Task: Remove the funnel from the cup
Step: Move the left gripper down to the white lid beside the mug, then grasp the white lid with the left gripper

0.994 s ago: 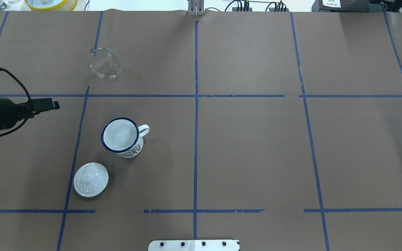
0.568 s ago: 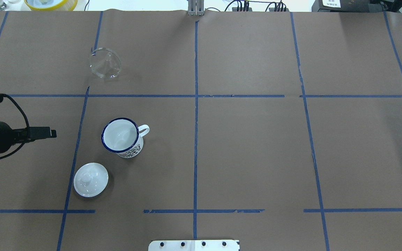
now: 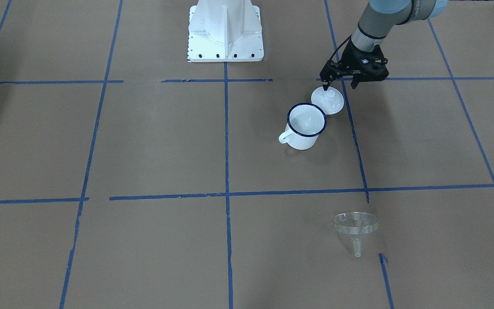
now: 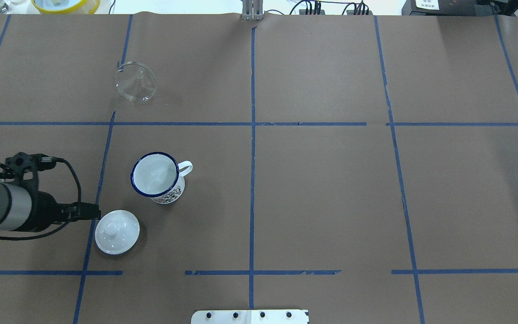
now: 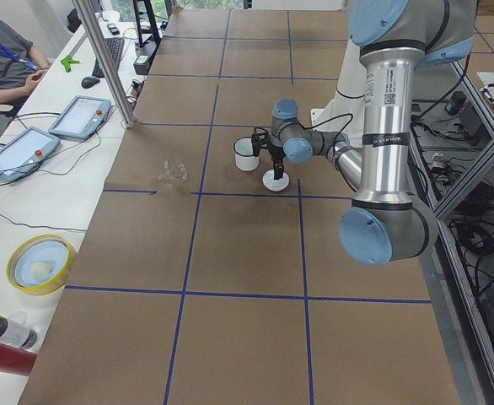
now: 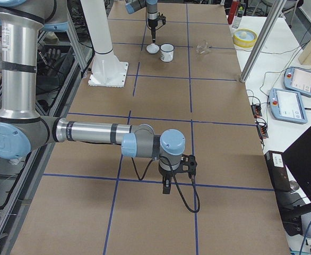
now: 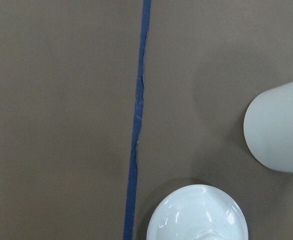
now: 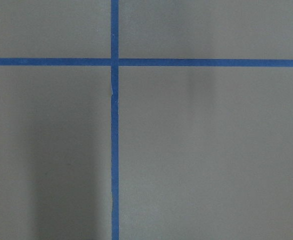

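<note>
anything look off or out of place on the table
The funnel lies tipped over on the table, well apart from the upright, empty cup. The lid sits beside the cup, not on it. Nothing looks spilled or damaged.

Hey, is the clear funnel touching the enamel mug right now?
Apart. The overhead view shows the funnel lying well beyond the mug, with a blue tape line crossing the wide gap between them.

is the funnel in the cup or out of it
Out. The funnel lies on the table on its own, far from the cup, and the cup's inside shows empty.
</note>
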